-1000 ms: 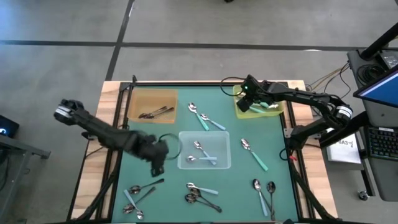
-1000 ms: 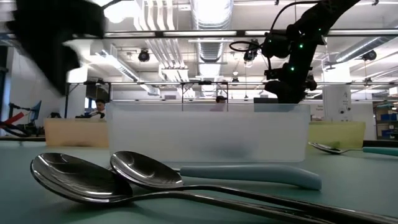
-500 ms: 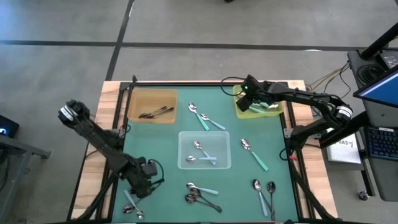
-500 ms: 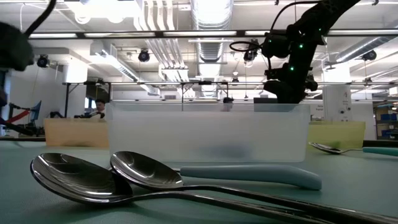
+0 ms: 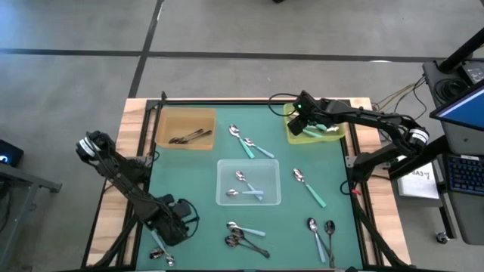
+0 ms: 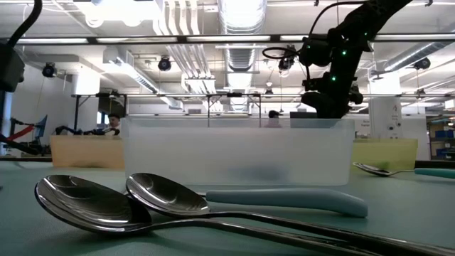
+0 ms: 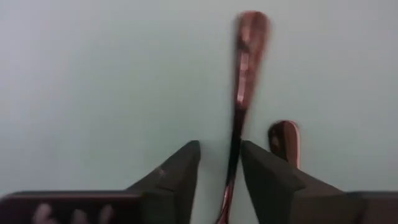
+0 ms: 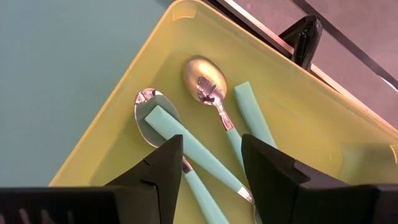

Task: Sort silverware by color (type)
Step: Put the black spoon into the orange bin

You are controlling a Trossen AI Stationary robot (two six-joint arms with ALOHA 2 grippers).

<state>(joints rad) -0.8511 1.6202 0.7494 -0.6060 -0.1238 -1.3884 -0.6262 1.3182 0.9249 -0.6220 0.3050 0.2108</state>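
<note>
My left gripper [image 5: 172, 227] is down at the table's front left. In the left wrist view its fingers [image 7: 180, 171] straddle the thin handle of an all-dark spoon [image 7: 244, 87], with a small gap still showing on one side; a second spoon's handle end lies beside it. My right gripper [image 5: 300, 121] hangs open over the yellow-green tray [image 5: 318, 141], above four teal-handled spoons [image 8: 214, 93] and holding nothing. More spoons lie loose on the green mat: teal-handled ones [image 5: 246, 141] behind the clear tray, one [image 5: 308, 187] to its right, and clusters at the front [image 5: 242, 236].
The brown tray [image 5: 162, 121] at the back left holds dark spoons [image 5: 189, 137]. The clear tray [image 5: 223, 170] in the middle holds pale-blue-handled spoons. In the low view, two dark spoons [image 6: 92, 203] lie in front of the clear tray [image 6: 238, 153].
My left arm swung from beside the clear tray to the front left and came down over the spoons there, its jaws narrowing. The right arm has not moved.
</note>
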